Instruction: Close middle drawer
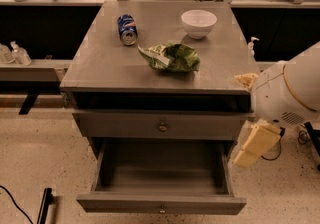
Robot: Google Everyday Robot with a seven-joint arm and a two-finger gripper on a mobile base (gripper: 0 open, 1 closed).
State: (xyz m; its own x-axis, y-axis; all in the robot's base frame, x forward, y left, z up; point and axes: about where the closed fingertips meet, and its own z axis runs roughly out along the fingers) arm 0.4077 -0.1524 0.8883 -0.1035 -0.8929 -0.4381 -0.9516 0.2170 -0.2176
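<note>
And here's the grey desk (100, 63) filling the middle of the scene, its flat top carrying three things. Below it, the middle drawer (160, 174) is pulled well out toward the near edge, its grey box bare inside and its wide front sitting at the very bottom of the view. Over on the right, the robot's white arm (292, 90) bulges in, big and rounded, level with the desk's near right corner. Above the open drawer, the upper drawer front (115, 125) runs across the cabinet, close under a dark gap beneath the desk top.

Now the claw (256, 144): it hangs cream-coloured under the arm, just right of the cabinet, beside the right end of the upper drawer front and above the open drawer's right wall (apart or together, I cannot tell from here). It is well away from the drawer's knob.

On top: a crumpled green bag (172, 58) near the centre, a white bowl (199, 22) farther back and right, a blue can (127, 29) on its side to the far left. Smallest of all, the middle drawer's round knob (161, 211), centred on its front.
</note>
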